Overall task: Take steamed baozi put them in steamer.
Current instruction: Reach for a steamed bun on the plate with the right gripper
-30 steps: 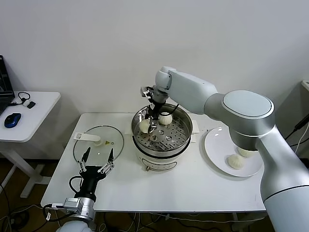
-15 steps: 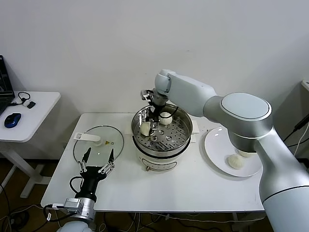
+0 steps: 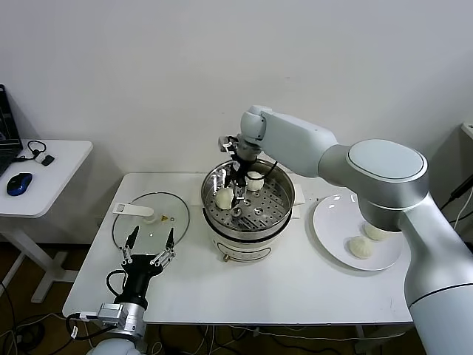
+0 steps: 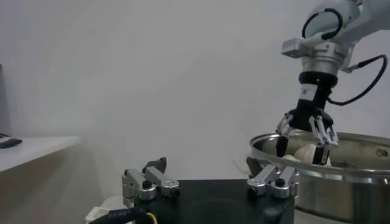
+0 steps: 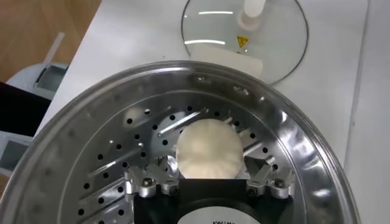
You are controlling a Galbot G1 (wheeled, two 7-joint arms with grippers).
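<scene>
Head view: a white table (image 3: pixel 295 296) carries the steamer (image 3: pixel 250 211), a round steel pot with a perforated tray, standing near the middle of the table toward its far edge. The right gripper (image 3: pixel 235 183) hangs over the left part of the tray, its fingers spread and clear of the dough. 2 steamed baozi lie in the steamer: the left bun (image 3: pixel 223 197) rests on the tray near the pot's left wall, just beside the gripper's fingertips, and the far bun (image 3: pixel 255 180) lies toward the far wall. 2 more plate buns (image 3: pixel 367 242) remain on the white plate (image 3: pixel 329 222) at the table's right edge, touching or nearly touching each other.

Right wrist view: a bun (image 5: pixel 208 151) sits on the perforated tray between the spread fingers (image 5: pixel 149 181), with a gap showing on each side; it is released, not pinched.

The glass lid (image 3: pixel 150 220) lies flat on the table's left part, close beside the steamer, with its white handle on the far side. The left gripper (image 3: pixel 148 248) is parked at the table's near-left corner, just beside the lid's near rim, its fingers spread and holding nothing.

Left wrist view: the left fingers (image 4: pixel 149 181) stand apart; beyond them the right gripper dips inside the steamer's rim.

A side table (image 3: pixel 52 166) stands to the left with a blue mouse (image 3: pixel 19 183).
</scene>
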